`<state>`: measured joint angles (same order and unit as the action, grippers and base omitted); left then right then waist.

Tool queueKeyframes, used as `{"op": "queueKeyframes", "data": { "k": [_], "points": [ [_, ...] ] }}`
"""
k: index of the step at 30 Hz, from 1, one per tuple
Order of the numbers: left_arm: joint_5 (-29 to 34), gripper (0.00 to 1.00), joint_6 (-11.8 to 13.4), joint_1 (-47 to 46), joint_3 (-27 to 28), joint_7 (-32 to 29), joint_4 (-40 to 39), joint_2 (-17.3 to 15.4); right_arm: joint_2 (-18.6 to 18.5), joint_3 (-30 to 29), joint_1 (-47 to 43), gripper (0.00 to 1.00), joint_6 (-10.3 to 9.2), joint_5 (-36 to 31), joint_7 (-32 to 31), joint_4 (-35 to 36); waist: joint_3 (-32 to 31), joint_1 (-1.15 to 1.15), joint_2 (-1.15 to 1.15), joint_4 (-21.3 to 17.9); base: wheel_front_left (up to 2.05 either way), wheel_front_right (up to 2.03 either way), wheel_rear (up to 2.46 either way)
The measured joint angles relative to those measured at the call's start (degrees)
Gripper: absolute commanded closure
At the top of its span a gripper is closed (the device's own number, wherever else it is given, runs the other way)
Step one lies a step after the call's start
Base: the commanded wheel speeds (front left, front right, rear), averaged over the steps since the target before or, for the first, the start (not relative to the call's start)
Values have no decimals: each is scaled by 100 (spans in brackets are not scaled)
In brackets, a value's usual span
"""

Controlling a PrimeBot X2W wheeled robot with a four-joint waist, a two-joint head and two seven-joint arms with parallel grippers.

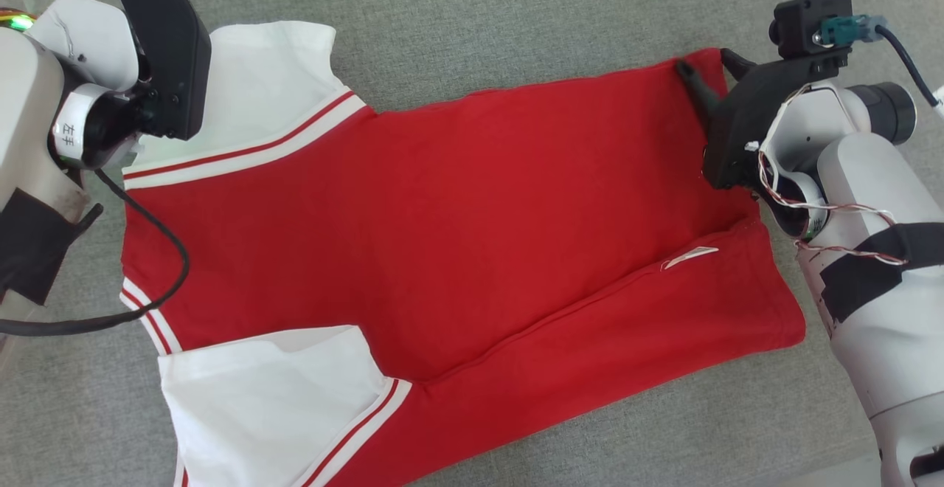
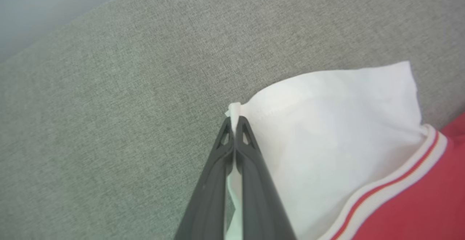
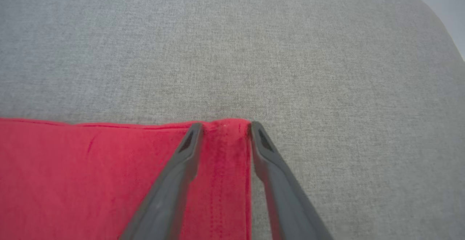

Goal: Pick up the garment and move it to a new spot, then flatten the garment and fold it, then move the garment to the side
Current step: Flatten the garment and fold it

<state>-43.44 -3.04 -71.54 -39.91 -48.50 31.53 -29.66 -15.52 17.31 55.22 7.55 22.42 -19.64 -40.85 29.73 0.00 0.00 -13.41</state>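
The red shirt (image 1: 457, 206) lies spread on the grey upholstery (image 1: 516, 22). The left gripper (image 2: 235, 122) is pinched tight on the tip of its white sleeve (image 2: 338, 123). The right gripper (image 3: 223, 127) stands jaws apart astride the hem corner (image 3: 225, 138), likely so both ends lift together.

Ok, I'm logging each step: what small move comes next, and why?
Probably close the jaws of the right gripper: they stand open astride the red hem corner of the garment, while the left gripper is shut on the white sleeve.
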Motion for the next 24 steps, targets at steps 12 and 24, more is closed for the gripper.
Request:
{"op": "queueKeyframes", "data": {
  "k": [12, 24],
  "points": [
    [38, 100, -52, 23, -42, 310, -53, 7, 12, -7, 225, 100, 0, -41, 355, -425, -103, 0, 0, 100, 0, 0, 0],
    [-11, 100, -353, -210, 167, 1419, -131, -89, -191, -405, 499, 100, 0, 605, 1292, -725, -226, 0, 0, 278, 0, 0, 0]
  ]
}}
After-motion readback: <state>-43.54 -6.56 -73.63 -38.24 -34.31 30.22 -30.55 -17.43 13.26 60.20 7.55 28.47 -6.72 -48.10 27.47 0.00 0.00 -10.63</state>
